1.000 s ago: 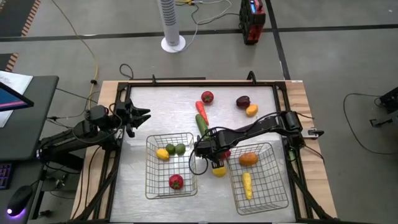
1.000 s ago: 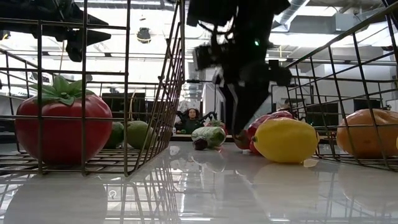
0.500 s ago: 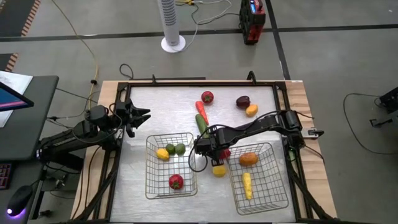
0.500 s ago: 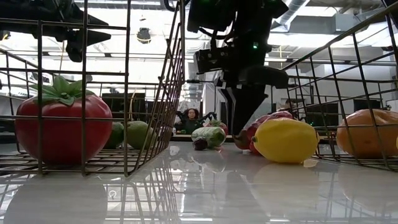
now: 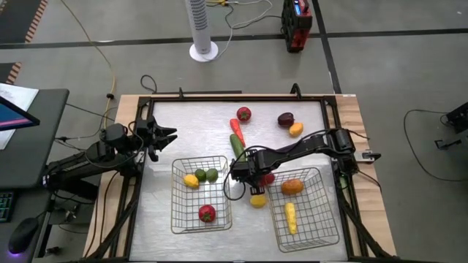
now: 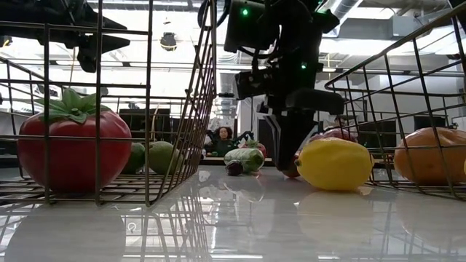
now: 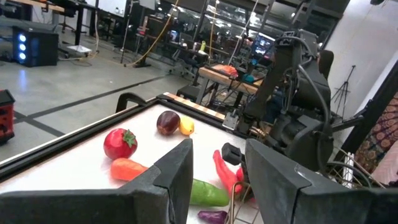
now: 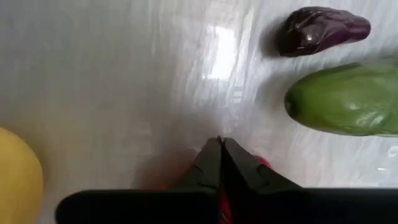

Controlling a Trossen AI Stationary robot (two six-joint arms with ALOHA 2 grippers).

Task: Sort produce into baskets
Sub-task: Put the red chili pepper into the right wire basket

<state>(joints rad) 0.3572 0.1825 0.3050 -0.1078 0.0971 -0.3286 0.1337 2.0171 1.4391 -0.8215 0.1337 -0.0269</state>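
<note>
The right gripper (image 5: 256, 180) stands low over the table between the two baskets, its fingers pinched together on a red piece (image 8: 264, 163) of which only slivers show at either side of the tips in the right wrist view. The low view shows that red piece (image 6: 293, 169) at the fingertips, with the lemon (image 6: 336, 164) touching or just beside it; from above the lemon (image 5: 257, 200) lies just on the near side of the gripper.

Just beyond the fingertips lie a cucumber (image 8: 343, 99), long axis running across the fingers' line, and a small dark eggplant (image 8: 320, 30) lying the same way, farther out. From above the cucumber (image 5: 238, 145) lies end to end with a carrot (image 5: 236, 129), both pointing toward the table's far edge. Farther off are a red tomato (image 5: 243, 114), a maroon piece (image 5: 285, 119) and an orange one (image 5: 295, 129) touching it.

The left basket (image 5: 178, 219) holds four: a yellow piece (image 5: 191, 181), two green ones (image 5: 211, 174) and a strawberry-like red one (image 5: 207, 212). The right basket (image 5: 333, 226) holds two clearly: an orange (image 5: 292, 187) and corn (image 5: 291, 217), long axis toward the near edge.

The left gripper (image 5: 170, 134) waits well apart at the table's left edge, fingers part open.
</note>
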